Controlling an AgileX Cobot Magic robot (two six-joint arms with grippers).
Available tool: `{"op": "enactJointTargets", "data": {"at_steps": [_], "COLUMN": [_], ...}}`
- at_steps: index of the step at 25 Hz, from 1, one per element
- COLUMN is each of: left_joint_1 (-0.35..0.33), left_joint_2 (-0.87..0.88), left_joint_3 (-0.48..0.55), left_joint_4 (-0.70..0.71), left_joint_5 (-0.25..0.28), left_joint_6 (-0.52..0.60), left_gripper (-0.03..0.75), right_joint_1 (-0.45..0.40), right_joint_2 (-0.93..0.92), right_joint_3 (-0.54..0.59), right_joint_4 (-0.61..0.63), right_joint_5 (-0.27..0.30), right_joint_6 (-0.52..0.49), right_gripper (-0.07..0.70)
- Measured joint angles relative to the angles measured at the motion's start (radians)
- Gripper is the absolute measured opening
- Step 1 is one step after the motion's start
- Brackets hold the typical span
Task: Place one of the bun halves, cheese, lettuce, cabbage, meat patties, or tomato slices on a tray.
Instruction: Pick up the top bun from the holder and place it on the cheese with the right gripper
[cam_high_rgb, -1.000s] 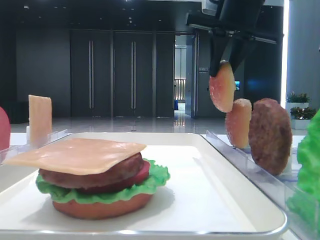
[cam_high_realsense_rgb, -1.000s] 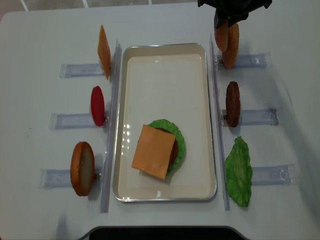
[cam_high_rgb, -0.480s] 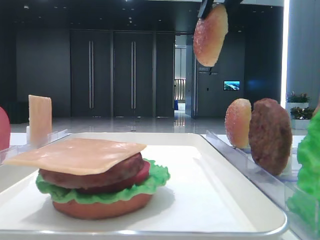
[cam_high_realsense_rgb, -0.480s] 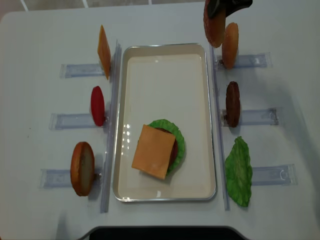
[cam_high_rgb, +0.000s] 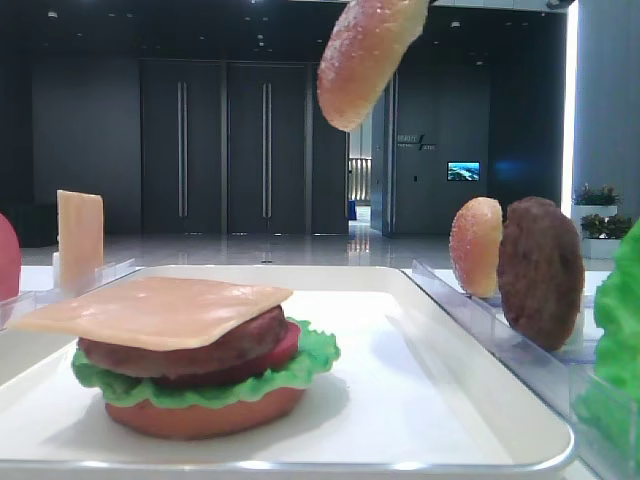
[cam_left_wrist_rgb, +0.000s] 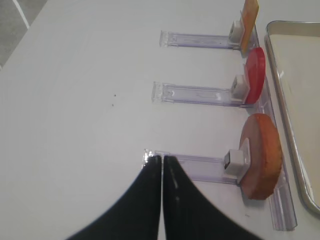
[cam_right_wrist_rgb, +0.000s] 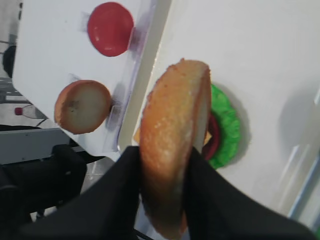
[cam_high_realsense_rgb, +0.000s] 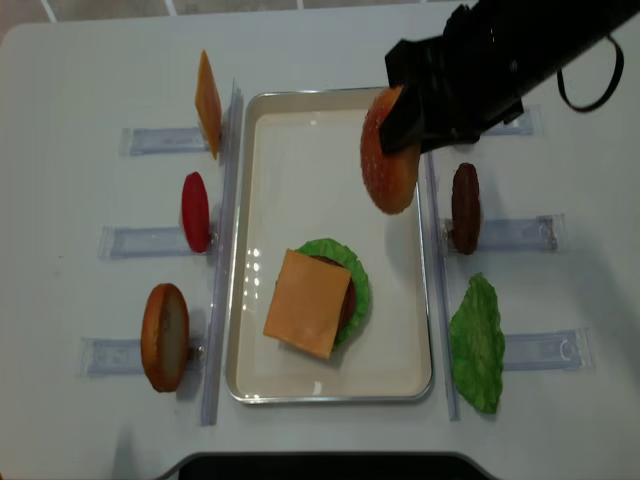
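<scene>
Speckled domed bun half (cam_high_realsense_rgb: 388, 165) above glossy white tray (cam_high_realsense_rgb: 300, 180)

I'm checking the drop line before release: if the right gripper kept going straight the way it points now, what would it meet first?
The right gripper, shut on the bun half, points down toward the tray. Straight on it would probably meet the cheese topping the stacked burger, though depth is hard to judge.

Right gripper (cam_high_realsense_rgb: 400, 125) is gripping a bun half (cam_high_realsense_rgb: 387, 165) on edge above the tray (cam_high_realsense_rgb: 330, 395)'s right rim; cheese (cam_high_realsense_rgb: 308, 303) is topping the stack.
</scene>
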Motion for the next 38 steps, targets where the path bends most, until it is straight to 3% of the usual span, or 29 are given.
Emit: {"op": "enactJointTargets", "data": {"at_steps": [5,8,13,17,25,38], "left_joint_1": [0.000,0.000,0.000,0.000,0.000,0.000], "left_joint_2": [0.000,0.000,0.000,0.000,0.000,0.000], "left_joint_3": [0.000,0.000,0.000,0.000,0.000,0.000], "left_joint_4": [0.000,0.000,0.000,0.000,0.000,0.000], "left_joint_5": [0.000,0.000,0.000,0.000,0.000,0.000], "left_joint_6": [0.000,0.000,0.000,0.000,0.000,0.000], "left_gripper": [-0.001,-0.001,-0.001,-0.001,-0.001,-0.001], "right_joint_1": [0.052,0.097,0.151,0.152,0.152,0.152], "right_joint_2": [-0.050,-0.052,-0.049,-0.005,0.108,0.139], "right_joint_3": [0.216,0.314,0.378,0.379,0.379,0.379], "right_joint_4": [0.262,0.399,0.570,0.624,0.718,0.877], "right_joint_5": [-0.115,-0.156,-0.211,-0.222,-0.165,-0.076], "right_joint_6": [-0.228,-0.355,-0.520,-0.558,-0.642,-0.781], "right_gripper": [0.192,0.192,0.191,0.191,0.191,0.191]}}
